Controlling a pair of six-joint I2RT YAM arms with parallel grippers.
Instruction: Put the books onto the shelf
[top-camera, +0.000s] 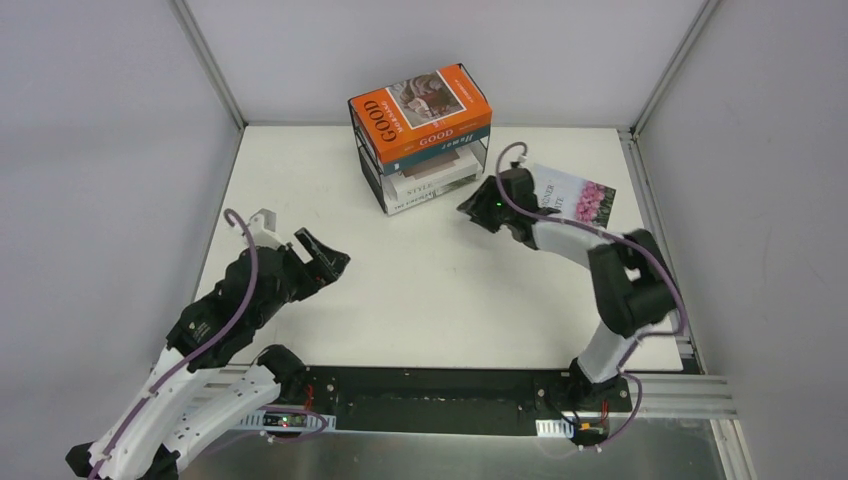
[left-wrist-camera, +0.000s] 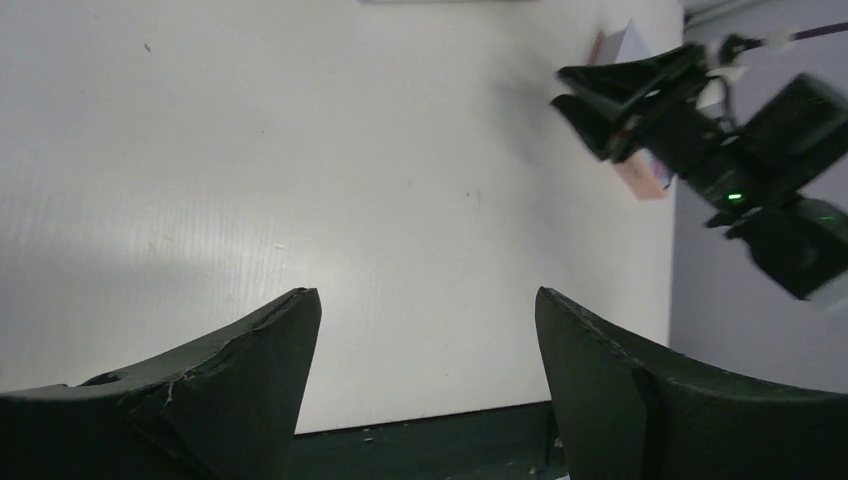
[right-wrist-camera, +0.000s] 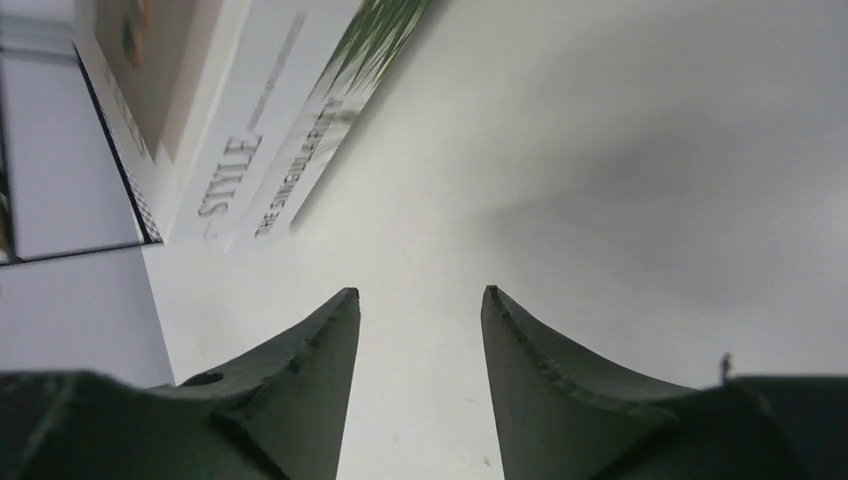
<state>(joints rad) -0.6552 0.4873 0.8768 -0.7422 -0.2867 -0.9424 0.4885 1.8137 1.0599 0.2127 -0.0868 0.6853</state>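
**Item: pink-flower book** (top-camera: 585, 195). Lies flat on the table (top-camera: 420, 290), right of the shelf (top-camera: 368, 172) and apart from it; the only book not yet shelved.

**Shelf contents.** Orange book (top-camera: 420, 108) on top, over the teal book (top-camera: 455, 140). The lower tier holds the STYLE book (right-wrist-camera: 230, 170) and, under it, the palm-leaf book (right-wrist-camera: 335, 105), both with spines facing out.

**Right pincer** (right-wrist-camera: 418, 300). Parted, nothing between the fingers. It hangs low over bare table between shelf and pink-flower book, aimed at the lower tier with the book behind its wrist.

**Left pincer** (left-wrist-camera: 428, 300). Spread wide and empty, moving over the left side of the table, well clear of the shelf.

**Step in hand (judged).** Fetching the last book with the right arm.

**Handling notes.**
- Turn the wrist back toward the book before descending.
- A thin flat book offers little to bite; take it at a free edge, one finger slid beneath.
- Grip deep enough that the cover does not droop.
- Space in the lower tier looks tight; the top of the stack seems the easier place.
- Lay it down level and release only once it rests.
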